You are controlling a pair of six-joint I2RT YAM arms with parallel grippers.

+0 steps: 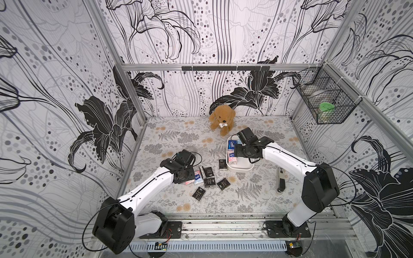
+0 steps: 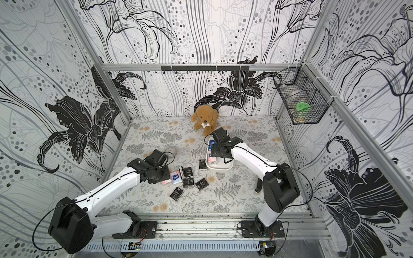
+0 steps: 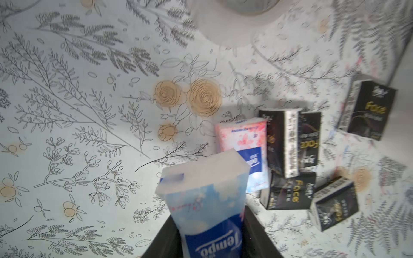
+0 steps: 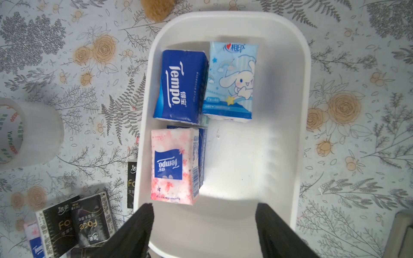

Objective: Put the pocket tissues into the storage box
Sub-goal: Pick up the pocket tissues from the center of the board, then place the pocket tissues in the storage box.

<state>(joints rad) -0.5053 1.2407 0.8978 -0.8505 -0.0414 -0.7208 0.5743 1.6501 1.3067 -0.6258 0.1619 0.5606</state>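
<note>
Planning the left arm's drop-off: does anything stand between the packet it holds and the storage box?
Yes: the right gripper hangs open directly over the storage box, in the way of the light blue packet. Black packets lie flat on the table between.

Both arms reach forward, wrists bent down: the left gripper (image 3: 207, 236) clamped on a tissue packet (image 3: 201, 196), the right gripper (image 4: 204, 207) spread wide.

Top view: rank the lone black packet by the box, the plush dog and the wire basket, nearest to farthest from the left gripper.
From the left gripper, shut on a light blue packet:
1. Lone black packet, to its right, beside the storage box.
2. Plush dog, far back, centre.
3. Wire basket, mounted high at far right.
</note>
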